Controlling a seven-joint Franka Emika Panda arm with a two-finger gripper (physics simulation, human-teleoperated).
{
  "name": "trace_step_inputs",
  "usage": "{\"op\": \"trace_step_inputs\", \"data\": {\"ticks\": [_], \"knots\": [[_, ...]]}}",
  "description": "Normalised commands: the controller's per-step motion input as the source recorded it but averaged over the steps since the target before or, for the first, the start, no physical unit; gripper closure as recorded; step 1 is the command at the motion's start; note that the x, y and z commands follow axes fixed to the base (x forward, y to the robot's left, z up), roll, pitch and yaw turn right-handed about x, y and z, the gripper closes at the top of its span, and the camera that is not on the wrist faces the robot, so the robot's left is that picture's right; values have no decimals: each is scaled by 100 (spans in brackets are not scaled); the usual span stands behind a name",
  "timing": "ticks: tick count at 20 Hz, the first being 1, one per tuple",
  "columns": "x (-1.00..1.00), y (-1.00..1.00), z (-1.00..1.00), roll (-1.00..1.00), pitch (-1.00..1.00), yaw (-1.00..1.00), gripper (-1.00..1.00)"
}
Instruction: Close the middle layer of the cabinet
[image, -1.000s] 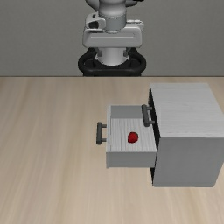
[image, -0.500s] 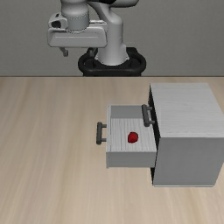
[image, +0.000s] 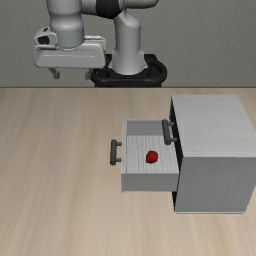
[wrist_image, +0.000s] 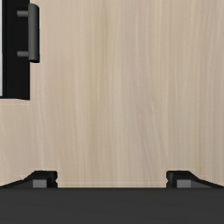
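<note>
**Get outside the handle, then push**

The drawer (image: 140, 178) sticks out of the cabinet (image: 212, 125), with a red thing (image: 151, 157) inside. The gripper (image: 68, 70) hangs high, well apart from it. Its fingers (wrist_image: 42, 178) are wide open and hold nothing. It should come down just outside the handle (image: 115, 151), then push straight toward the cabinet.

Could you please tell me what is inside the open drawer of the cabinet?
A small red object lies on the floor of the drawer, near its middle. The drawer's back end runs into the cabinet, so anything there is hidden.
</note>
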Motion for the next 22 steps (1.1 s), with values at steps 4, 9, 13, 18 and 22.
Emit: {"op": "trace_step_inputs", "data": {"ticks": [4,9,13,18,22], "knots": [[100,0,0,0,0,0,-100],[100,0,0,0,0,0,-100],[100,0,0,0,0,0,-100],[100,0,0,0,0,0,-100],[0,0,0,34,0,0,-100]]}}
